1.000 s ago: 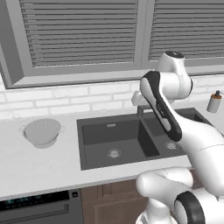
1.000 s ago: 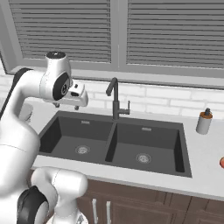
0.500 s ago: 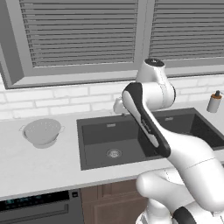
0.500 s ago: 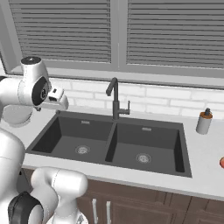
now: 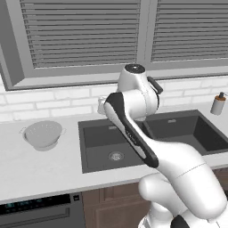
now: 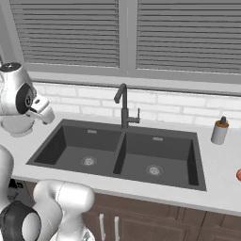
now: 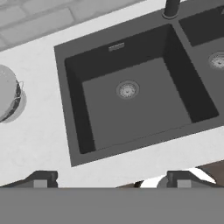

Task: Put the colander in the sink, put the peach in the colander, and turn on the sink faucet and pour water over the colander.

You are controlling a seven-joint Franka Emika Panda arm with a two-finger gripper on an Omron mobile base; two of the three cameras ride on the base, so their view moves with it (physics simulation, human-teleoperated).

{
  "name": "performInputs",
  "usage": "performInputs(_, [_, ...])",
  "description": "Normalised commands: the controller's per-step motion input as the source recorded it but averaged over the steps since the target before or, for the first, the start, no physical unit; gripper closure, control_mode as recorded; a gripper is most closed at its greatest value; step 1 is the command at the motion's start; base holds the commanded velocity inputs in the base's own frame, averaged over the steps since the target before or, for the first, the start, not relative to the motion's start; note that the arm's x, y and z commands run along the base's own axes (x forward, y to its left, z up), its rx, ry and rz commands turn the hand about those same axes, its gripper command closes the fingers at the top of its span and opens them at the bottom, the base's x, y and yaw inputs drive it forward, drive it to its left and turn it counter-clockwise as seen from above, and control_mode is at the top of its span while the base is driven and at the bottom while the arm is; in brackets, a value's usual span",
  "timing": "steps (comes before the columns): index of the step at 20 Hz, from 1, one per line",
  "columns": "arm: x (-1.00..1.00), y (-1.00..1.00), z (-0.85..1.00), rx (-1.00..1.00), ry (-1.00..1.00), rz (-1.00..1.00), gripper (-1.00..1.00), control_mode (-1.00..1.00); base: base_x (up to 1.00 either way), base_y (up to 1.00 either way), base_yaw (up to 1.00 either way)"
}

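The light grey perforated colander [image 5: 42,134] stands on the white counter left of the sink [image 5: 94,134]; it also shows as the colander [image 7: 6,96] at the hand view's left edge. My gripper [image 7: 111,180] is open and holds nothing. It hovers high over the near edge of the left basin of the sink [image 7: 73,114], well right of the colander. From the right base view the gripper [image 6: 45,114] hangs above the sink's [image 6: 75,137] left end. The dark faucet [image 6: 123,106] rises behind the divider. The peach [image 6: 238,175] lies at the far right counter edge.
A small soap dispenser [image 6: 219,131] stands on the counter right of the sink, also seen as the dispenser [image 5: 217,103]. A white brick wall and a window with blinds close off the back. My own arm hides the sink's middle in the left base view.
The arm has swung left, from over the sink's divider to above the left basin's end near the colander. The gripper has stayed open.
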Motion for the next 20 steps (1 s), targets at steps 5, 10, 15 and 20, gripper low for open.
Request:
performInputs(5, [0.02, 0.55, -0.1, 0.21, 0.0, -0.26, -1.0, -1.0, 0.0, 0.0, 0.0])
performInputs(10, [-0.04, 0.61, -0.16, 0.31, 0.0, 0.01, -1.0, -1.0, 0.0, 0.0, 0.0])
performInputs(15, [0.02, 0.53, -0.17, 0.34, 0.0, 0.06, -1.0, -1.0, 0.0, 0.0, 0.0])
performInputs(20, [0.08, 0.42, -0.25, 0.12, 0.05, 0.01, -1.0, -1.0, 0.0, 0.0, 0.0])
